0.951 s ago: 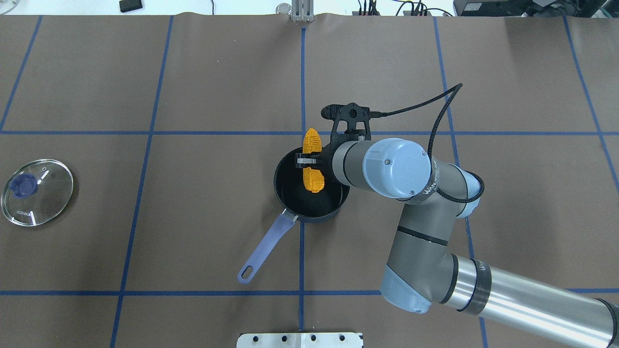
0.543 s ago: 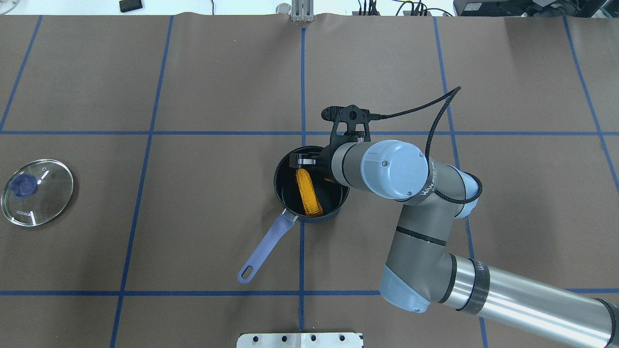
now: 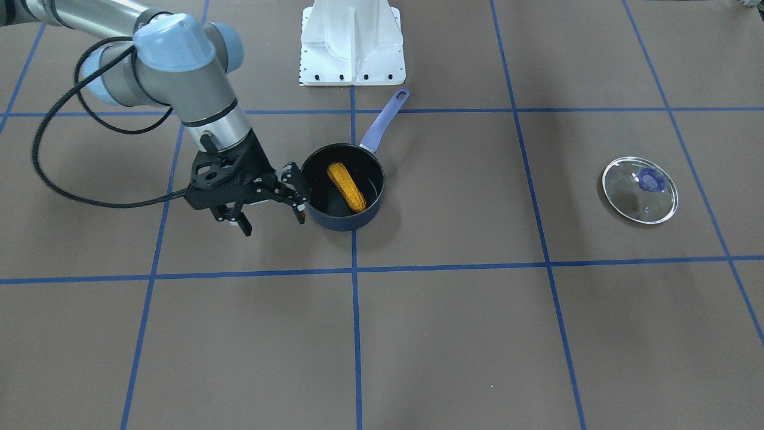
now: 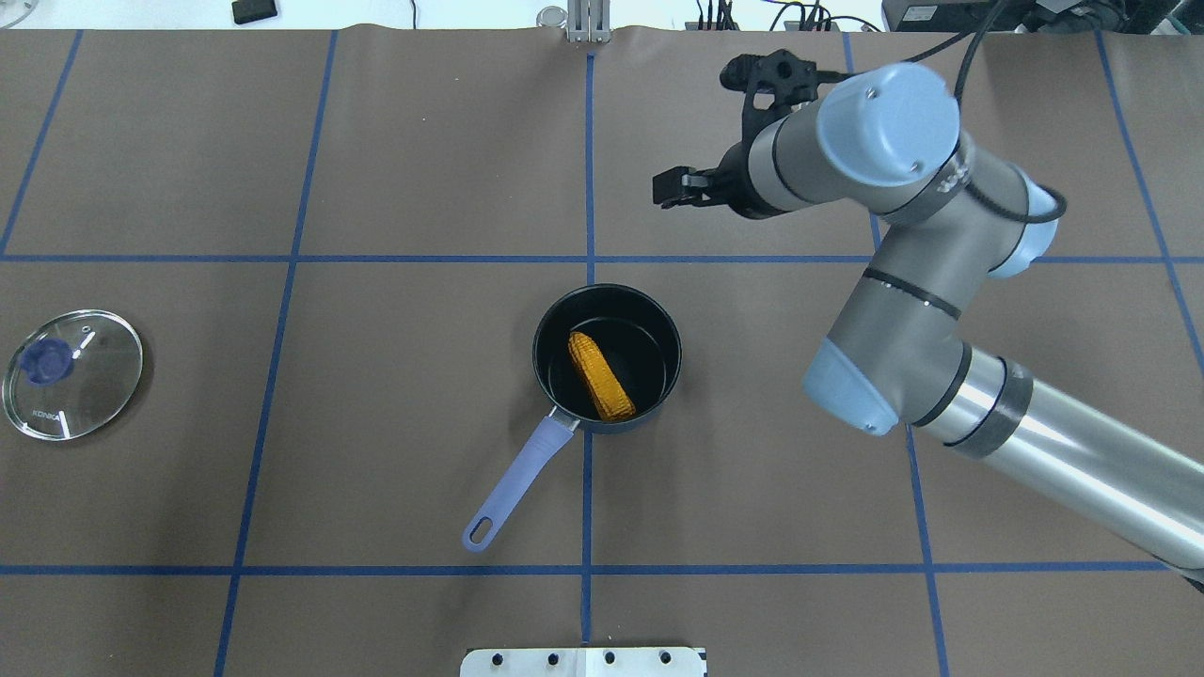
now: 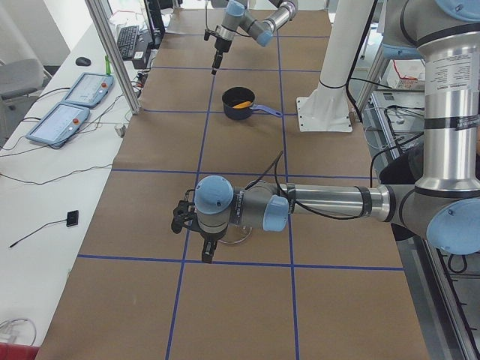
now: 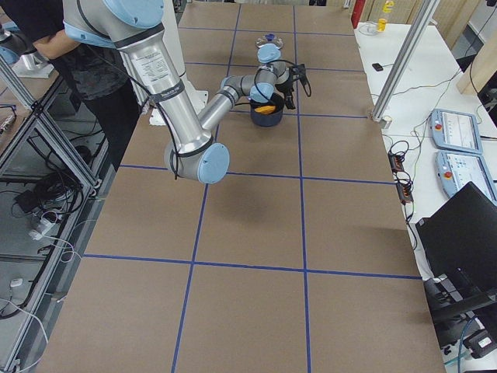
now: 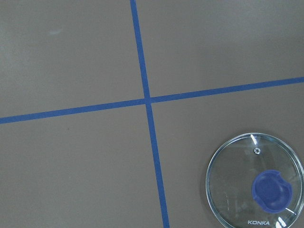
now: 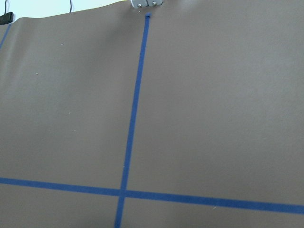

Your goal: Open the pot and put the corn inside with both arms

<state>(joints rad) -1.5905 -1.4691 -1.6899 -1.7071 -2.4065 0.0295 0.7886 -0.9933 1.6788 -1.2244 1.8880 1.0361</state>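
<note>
The corn [image 4: 600, 376] lies flat inside the open dark blue pot [image 4: 611, 425], and shows in the front view [image 3: 346, 187] too. My right gripper [image 4: 670, 188] is empty with its jaws apart. The overhead view has it off the pot, over the table a little right of the middle. The front view has it [image 3: 273, 222] open beside the pot's wall [image 3: 343, 222]. My left gripper [image 5: 204, 251] shows only in the left side view, over the glass lid; I cannot tell if it is open.
The glass lid [image 4: 72, 374] with a blue knob lies flat at the table's far left, also in the left wrist view [image 7: 254, 183]. The pot's blue handle [image 4: 513, 484] points toward the robot's white base [image 3: 352, 42]. Blue tape lines grid the brown table.
The right gripper held the corn over the pot, let it drop inside, then pulled away up and to the right. The corn now lies in the pot.
</note>
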